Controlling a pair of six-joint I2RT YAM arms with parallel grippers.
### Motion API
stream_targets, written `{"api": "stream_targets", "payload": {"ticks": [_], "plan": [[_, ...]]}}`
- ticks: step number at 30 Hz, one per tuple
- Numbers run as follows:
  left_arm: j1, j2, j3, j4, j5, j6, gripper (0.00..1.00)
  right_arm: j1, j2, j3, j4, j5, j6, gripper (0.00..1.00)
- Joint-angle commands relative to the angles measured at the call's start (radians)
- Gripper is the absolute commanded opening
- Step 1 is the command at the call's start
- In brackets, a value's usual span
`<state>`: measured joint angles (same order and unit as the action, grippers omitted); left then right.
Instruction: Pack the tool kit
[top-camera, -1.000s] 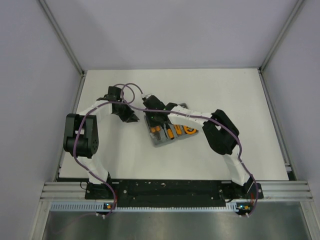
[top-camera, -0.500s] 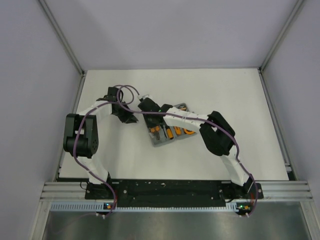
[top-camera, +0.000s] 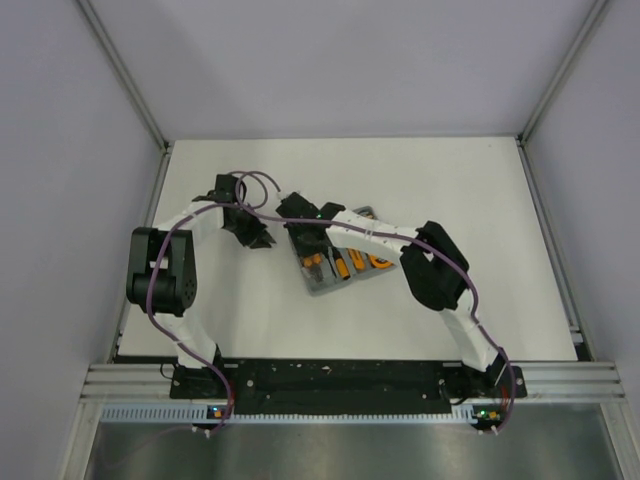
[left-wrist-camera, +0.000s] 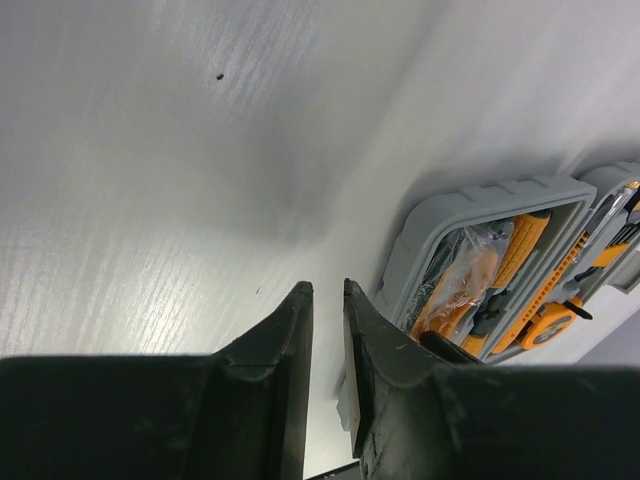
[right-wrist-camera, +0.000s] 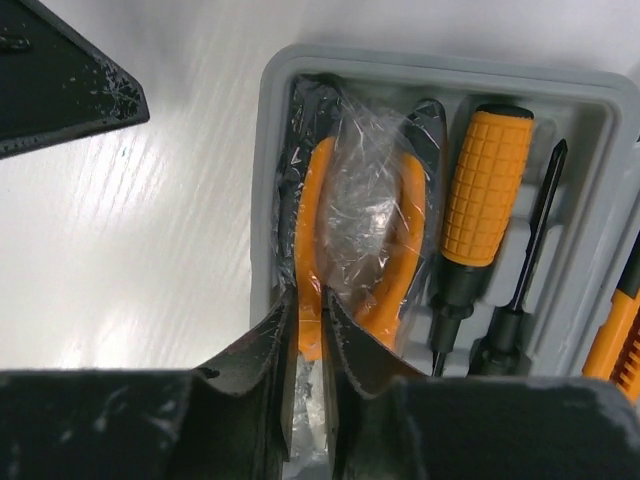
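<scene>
Case (right-wrist-camera: 262, 150): grey, lid open, tools inside.
Right gripper (right-wrist-camera: 308, 297): over the case's end compartment, astride wrapped pliers (right-wrist-camera: 312, 225); grip cannot be told.
Left gripper (left-wrist-camera: 326, 290): beside the case, slightly parted, empty.

Right arm (top-camera: 375, 232) across case (top-camera: 320, 287) — table (top-camera: 450, 180) beyond

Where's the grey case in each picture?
Top external: the case lies near the centre, open.
Left wrist: the case is at the lower right.
Right wrist: the case fills the right side, its rim up the middle.
Shared landmark: the orange tools inside it.
</scene>
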<state>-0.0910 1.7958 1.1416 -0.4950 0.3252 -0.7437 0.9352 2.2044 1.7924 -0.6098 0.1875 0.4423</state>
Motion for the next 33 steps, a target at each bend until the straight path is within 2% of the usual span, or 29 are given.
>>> {"api": "stream_targets", "payload": {"ticks": [1, 6, 10, 13, 20, 25, 28, 30, 32, 33], "plan": [[0.007, -0.026, 0.061, -0.053, -0.005, 0.044, 0.25, -0.03, -0.034, 0.093, -0.12, -0.066, 0.001, 0.17], [0.007, -0.05, 0.073, -0.066, -0.02, 0.058, 0.39, -0.033, -0.124, 0.068, -0.108, -0.132, -0.062, 0.34], [0.007, -0.064, 0.107, -0.097, -0.029, 0.072, 0.59, -0.03, -0.224, -0.124, -0.033, -0.174, -0.137, 0.52], [0.007, -0.076, 0.119, -0.117, -0.048, 0.079, 0.69, -0.032, -0.313, -0.27, 0.051, -0.184, -0.149, 0.58], [0.008, -0.124, 0.095, -0.093, -0.049, 0.073, 0.73, -0.015, -0.417, -0.458, 0.226, -0.263, -0.178, 0.59], [0.013, -0.113, 0.093, -0.079, -0.017, 0.082, 0.73, 0.033, -0.402, -0.495, 0.288, -0.264, -0.252, 0.56], [0.016, -0.105, 0.092, -0.076, 0.017, 0.087, 0.79, 0.04, -0.377, -0.495, 0.292, -0.276, -0.267, 0.53], [0.016, -0.113, 0.093, -0.074, 0.018, 0.095, 0.91, 0.051, -0.362, -0.496, 0.301, -0.276, -0.287, 0.53], [0.017, -0.121, 0.095, -0.073, 0.018, 0.102, 0.99, 0.062, -0.347, -0.496, 0.305, -0.276, -0.307, 0.52], [0.017, -0.121, 0.099, -0.073, 0.021, 0.106, 0.99, 0.063, -0.336, -0.495, 0.301, -0.28, -0.312, 0.52]]}}
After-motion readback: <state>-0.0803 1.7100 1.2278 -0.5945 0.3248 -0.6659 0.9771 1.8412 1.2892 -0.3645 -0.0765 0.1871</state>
